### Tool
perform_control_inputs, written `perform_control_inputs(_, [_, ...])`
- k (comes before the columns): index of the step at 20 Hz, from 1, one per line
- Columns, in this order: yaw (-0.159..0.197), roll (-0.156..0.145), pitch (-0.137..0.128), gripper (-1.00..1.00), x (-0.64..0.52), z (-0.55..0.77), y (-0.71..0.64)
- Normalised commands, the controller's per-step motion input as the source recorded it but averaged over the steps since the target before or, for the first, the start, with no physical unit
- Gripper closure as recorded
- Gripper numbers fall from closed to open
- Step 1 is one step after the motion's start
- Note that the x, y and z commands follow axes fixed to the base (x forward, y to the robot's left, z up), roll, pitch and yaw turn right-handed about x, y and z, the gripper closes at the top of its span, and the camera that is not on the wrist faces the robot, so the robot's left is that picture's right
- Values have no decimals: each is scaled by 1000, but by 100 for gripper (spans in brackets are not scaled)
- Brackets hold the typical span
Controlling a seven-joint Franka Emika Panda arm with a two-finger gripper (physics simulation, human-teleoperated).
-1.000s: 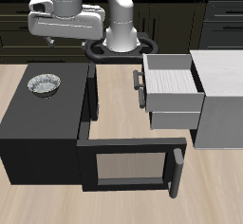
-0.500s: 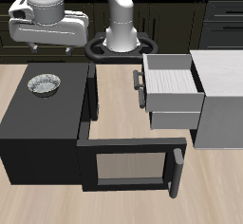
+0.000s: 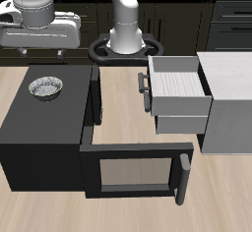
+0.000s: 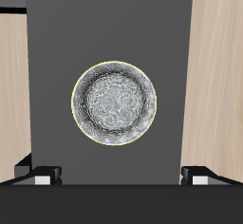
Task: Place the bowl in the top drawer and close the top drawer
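The bowl (image 3: 46, 87) is small, round and silvery-grey with a speckled inside. It sits upright on top of the black cabinet (image 3: 39, 133). In the wrist view the bowl (image 4: 114, 102) lies centred under the camera on the dark top. My gripper (image 3: 41, 49) hangs high above the bowl, open, with nothing between its fingers. Its two fingertips (image 4: 43, 175) show wide apart at the edge of the wrist view. The top drawer (image 3: 179, 83) of the pale grey cabinet stands pulled out and holds nothing, its short dark handle (image 3: 143, 87) facing the black cabinet.
A wide black framed door (image 3: 136, 167) with a long handle sticks out from the black cabinet toward the pale grey cabinet's side. The pale grey cabinet body (image 3: 228, 103) stands beside the open top drawer. Bare wooden table (image 3: 123, 103) lies between the two cabinets.
My gripper has travelled sideways, away from the pale grey cabinet, and now hangs over the bowl. The bowl, the open drawer and the black door have not moved.
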Motion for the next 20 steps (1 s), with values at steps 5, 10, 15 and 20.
perform_control_inputs(5, [3,-24,1,-100,104,12,-322])
perform_control_inputs(10, [-32,-19,6,-100,48,-45,-286])
perform_control_inputs(15, [-9,3,-29,-100,33,22,-56])
perform_control_inputs(20, [3,1,7,-100,104,-240,22])
